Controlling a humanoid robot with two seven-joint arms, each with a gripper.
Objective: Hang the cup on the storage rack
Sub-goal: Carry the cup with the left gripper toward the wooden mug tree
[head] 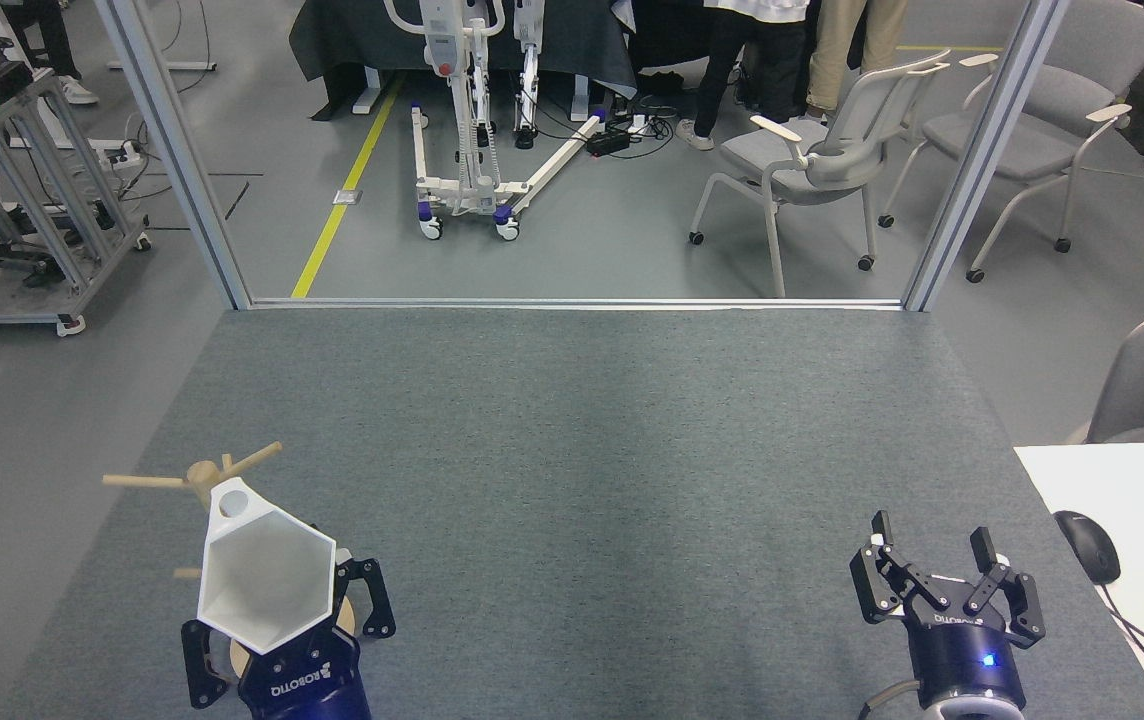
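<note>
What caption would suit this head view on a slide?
Left claw holds the white cup in front of the wooden rack; right claw waits open.

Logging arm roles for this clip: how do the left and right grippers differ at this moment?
The left gripper grips the white cup; the right gripper is open and empty. The left gripper sits against the wooden storage rack, the cup hiding most of the post; the right gripper hangs over bare grey table, far from both. Both are black and point away from the camera.
</note>
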